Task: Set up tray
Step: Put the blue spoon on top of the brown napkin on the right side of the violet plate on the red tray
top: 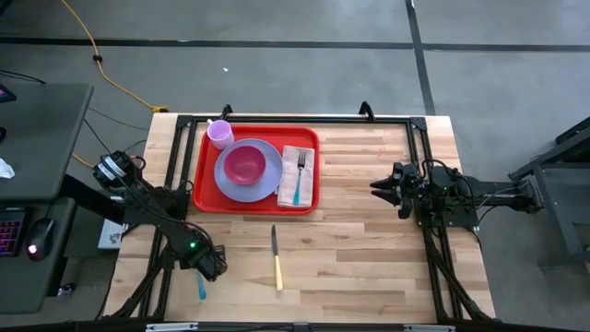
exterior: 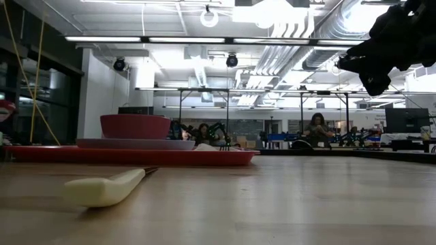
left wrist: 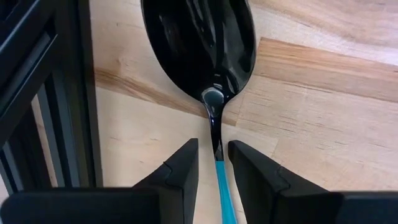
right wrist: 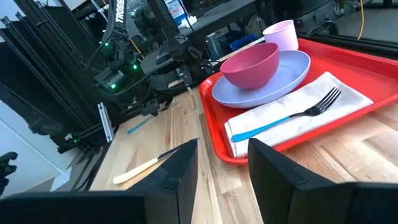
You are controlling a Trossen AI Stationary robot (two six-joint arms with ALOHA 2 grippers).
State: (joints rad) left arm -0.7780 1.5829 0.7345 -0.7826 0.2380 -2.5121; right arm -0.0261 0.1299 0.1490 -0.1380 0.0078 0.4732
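text: white letters "TROSS", cut off | on: the far dark arm (right wrist: 121, 15), right wrist view | other readable text: none

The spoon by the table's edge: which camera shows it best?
The left wrist view: the spoon fills it, dark bowl and blue handle running between the left pincer. The high view and right wrist view show only a blue sliver; the low view shows none.

Wooden table (top: 369, 249): tray (top: 205, 175), knife (top: 277, 259), spoon (top: 202, 286)
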